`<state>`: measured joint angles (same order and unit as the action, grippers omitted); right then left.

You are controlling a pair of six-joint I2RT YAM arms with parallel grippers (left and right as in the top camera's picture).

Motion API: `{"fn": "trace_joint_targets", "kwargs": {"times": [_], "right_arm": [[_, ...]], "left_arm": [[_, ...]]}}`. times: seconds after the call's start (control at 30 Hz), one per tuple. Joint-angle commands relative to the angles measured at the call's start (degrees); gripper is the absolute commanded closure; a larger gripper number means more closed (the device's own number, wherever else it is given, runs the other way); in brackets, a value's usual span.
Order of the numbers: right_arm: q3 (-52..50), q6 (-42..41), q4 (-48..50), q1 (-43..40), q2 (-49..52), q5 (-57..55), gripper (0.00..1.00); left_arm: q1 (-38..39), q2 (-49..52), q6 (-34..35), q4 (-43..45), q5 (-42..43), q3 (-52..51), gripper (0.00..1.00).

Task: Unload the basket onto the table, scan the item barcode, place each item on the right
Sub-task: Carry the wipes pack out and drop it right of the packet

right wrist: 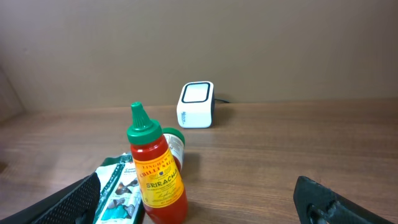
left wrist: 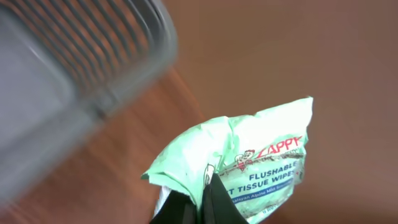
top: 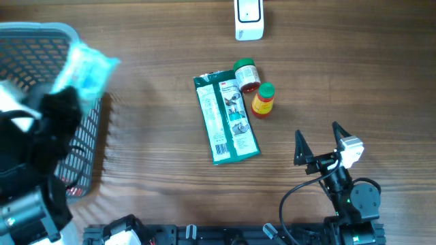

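My left claw [left wrist: 199, 200] is pinched shut on one edge of the pale green wipes pack [left wrist: 249, 165], which hangs in the air just beside the rim of the grey basket [top: 41, 30] at the left end of the table [top: 157, 177]. The overhead view of it is smeared, so I can't judge how high it sits. My right claw [top: 317, 131] stands wide and empty near the front right, pointing up the table. The scanner [top: 249, 17] is well apart from the pack, at the far edge. My worry is the grip: it bites only a thin fold of soft film, so I'd expect a quick swing to let the pack slide out or twist. I can read the printed front in the left wrist view but see no barcode, so I may present the wrong face and get no read. The path matters too. The sriracha bottle [right wrist: 155, 177] stands upright near the scanner, touching a green-lidded jar [top: 245, 72] and just beside a flat green package [top: 228, 117]; a low, dangling pack could tip the bottle over.
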<state>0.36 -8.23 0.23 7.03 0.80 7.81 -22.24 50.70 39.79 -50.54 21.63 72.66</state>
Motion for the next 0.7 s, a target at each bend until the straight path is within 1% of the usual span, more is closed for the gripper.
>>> {"fn": "trace_joint_targets", "kwargs": {"times": [0.0,0.1,0.13,0.2,0.33,0.43,0.53,0.67], "right_arm": [[-0.1,0.7,0.2,-0.1,-0.2,-0.5,0.0],[-0.1,0.7,0.2,-0.1,-0.2,-0.6,0.0],[-0.1,0.7,0.2,-0.1,-0.2,-0.6,0.0],[-0.1,0.7,0.2,-0.1,-0.2,-0.5,0.0],[-0.1,0.7,0.2,-0.1,-0.2,-0.5,0.0],[-0.1,0.7,0.2,-0.1,-0.2,-0.5,0.0],[-0.1,0.7,0.2,-0.1,-0.2,-0.5,0.0],[-0.1,0.7,0.2,-0.1,-0.2,-0.6,0.0]], "left_arm": [[12.8,2.2,5.0,0.5,-2.0,-2.7,0.96],[25.3,6.2,7.5,2.2,-9.3,-6.1,0.96],[29.7,8.5,7.4,3.5,-10.0,-7.2,0.96],[35.3,12.1,7.4,5.3,-10.0,-8.4,0.96],[47.7,24.5,7.4,10.4,-9.9,-9.0,0.96],[53.8,33.1,7.4,15.1,-9.9,-9.0,0.96],[57.9,39.8,7.4,20.1,-9.9,-9.0,0.96],[63.3,48.3,7.4,29.8,-9.7,-9.0,0.96]]}}
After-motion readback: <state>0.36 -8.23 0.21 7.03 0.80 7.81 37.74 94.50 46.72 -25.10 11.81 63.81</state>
